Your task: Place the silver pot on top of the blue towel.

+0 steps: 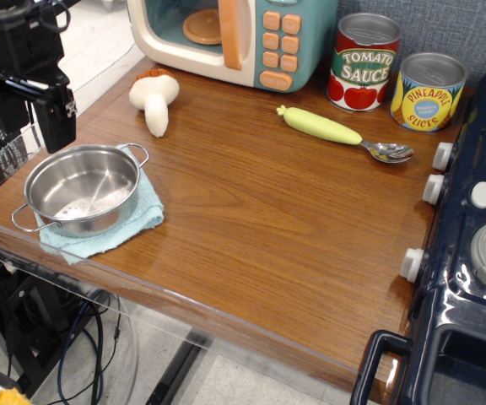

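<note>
The silver pot (83, 189) sits upright on the blue towel (138, 219) at the table's front left corner, with its wire loop handles at the near left and far right. The pot is empty. My gripper (57, 135) hangs just above and behind the pot's left rim, clear of it and holding nothing. Its black fingers (58, 125) point down and overlap from this angle, so the gap between them is hard to see.
A toy mushroom (154, 99) lies behind the pot. A toy microwave (234, 38) stands at the back. A green-handled spoon (340, 132), a tomato sauce can (364, 61) and a pineapple can (429, 91) are at the back right. A toy stove (471, 253) fills the right side.
</note>
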Robot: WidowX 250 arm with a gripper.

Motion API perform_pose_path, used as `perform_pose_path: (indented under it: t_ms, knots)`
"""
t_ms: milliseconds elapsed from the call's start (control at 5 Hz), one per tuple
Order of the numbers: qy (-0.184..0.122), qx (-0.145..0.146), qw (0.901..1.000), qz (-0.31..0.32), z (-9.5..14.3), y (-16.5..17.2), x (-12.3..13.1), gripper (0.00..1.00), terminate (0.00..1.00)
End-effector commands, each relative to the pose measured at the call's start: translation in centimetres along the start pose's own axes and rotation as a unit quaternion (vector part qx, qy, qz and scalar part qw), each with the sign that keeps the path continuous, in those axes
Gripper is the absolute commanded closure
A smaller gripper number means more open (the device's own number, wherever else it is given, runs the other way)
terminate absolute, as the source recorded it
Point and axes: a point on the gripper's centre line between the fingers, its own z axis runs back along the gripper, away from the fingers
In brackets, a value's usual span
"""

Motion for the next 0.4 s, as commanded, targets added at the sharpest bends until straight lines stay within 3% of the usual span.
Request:
perform_pose_path:
  t_ms: [0, 200]
  knots:
    - [-0.026, 0.020, 0.9995, -0.001, 1.89, -0.43, -0.65, 0.00, 0.00]
    - [-0.026, 0.020, 0.9995, -0.001, 1.89, -0.43, -0.65, 0.00, 1.00]
